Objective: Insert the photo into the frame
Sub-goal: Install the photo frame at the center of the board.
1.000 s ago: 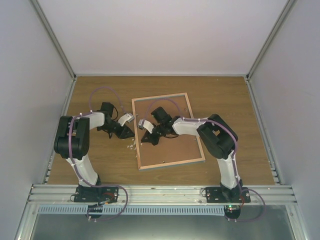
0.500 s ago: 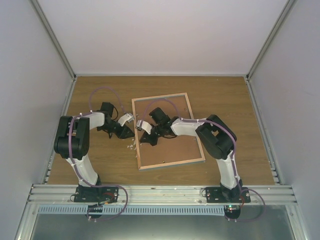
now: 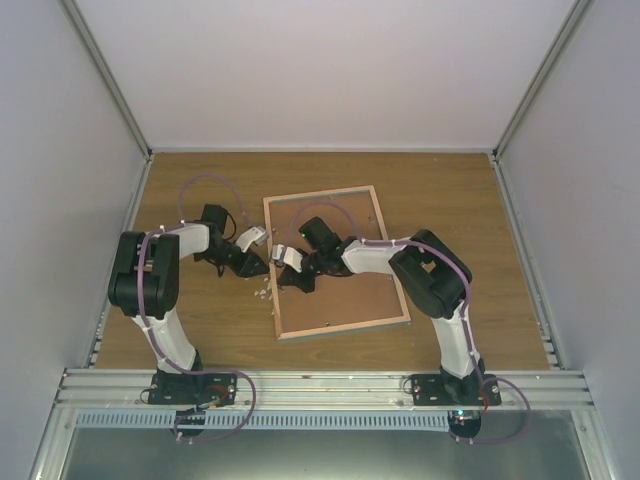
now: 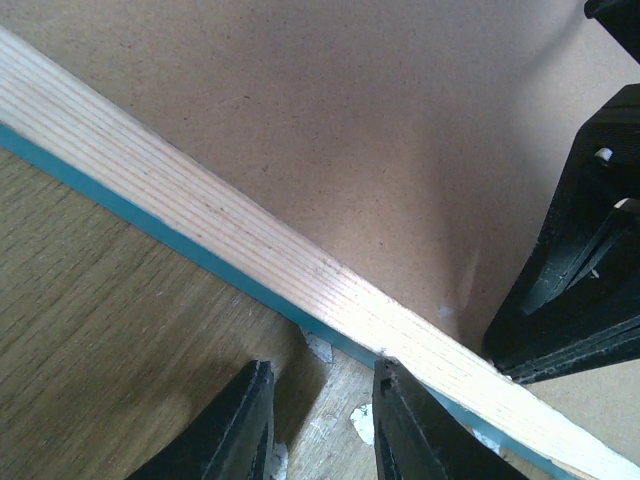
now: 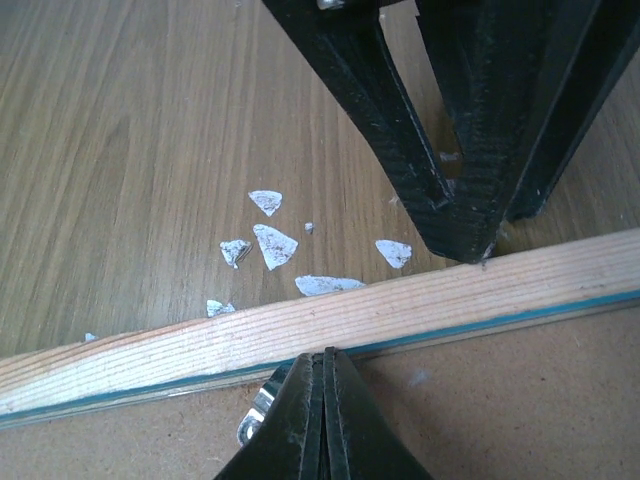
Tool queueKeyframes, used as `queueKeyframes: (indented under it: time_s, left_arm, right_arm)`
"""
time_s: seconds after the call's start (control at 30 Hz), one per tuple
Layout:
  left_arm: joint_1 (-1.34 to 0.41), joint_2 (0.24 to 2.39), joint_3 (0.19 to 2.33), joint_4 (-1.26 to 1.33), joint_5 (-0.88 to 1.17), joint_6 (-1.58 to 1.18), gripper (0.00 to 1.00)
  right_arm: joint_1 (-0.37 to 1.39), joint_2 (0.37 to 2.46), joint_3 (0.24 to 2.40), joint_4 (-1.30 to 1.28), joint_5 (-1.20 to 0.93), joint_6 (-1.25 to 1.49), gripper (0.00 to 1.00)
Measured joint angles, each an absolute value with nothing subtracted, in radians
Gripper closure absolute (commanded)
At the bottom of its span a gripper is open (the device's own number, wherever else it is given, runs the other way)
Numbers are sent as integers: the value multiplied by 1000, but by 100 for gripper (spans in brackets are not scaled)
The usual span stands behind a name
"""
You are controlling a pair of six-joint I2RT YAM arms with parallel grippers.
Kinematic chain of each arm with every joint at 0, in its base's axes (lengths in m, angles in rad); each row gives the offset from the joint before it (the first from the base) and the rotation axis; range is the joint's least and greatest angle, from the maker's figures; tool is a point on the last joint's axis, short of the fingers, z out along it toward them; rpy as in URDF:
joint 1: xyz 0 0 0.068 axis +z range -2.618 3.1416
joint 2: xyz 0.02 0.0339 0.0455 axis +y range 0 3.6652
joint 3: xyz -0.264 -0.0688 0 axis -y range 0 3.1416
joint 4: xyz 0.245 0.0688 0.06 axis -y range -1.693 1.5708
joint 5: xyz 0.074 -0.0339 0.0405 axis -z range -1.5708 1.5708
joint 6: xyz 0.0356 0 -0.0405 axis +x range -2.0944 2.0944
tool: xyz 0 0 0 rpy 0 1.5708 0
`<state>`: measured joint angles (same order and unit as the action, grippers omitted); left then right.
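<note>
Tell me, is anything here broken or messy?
Yes. Small white scraps lie scattered on the table right beside the frame's wooden edge. They look like torn or chipped bits, though what they came from cannot be told. The frame itself lies face down.

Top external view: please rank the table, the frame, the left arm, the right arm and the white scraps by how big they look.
1. table
2. frame
3. left arm and right arm: look about alike, so not ranked against each other
4. white scraps, tiny flecks by the frame's left edge
</note>
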<state>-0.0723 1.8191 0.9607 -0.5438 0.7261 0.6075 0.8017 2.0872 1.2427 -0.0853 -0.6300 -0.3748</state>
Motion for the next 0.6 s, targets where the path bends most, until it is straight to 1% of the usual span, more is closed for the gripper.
queueKeyframes:
  time_s: [0.23, 0.6]
  left_arm:
    - [-72, 1831, 978, -565, 726, 594, 69]
    - [-72, 1854, 1012, -609, 726, 592, 70]
  right_arm:
    - [791, 2095, 1240, -80, -677, -503, 99]
    - [779, 2127, 1306, -202, -758, -697, 99]
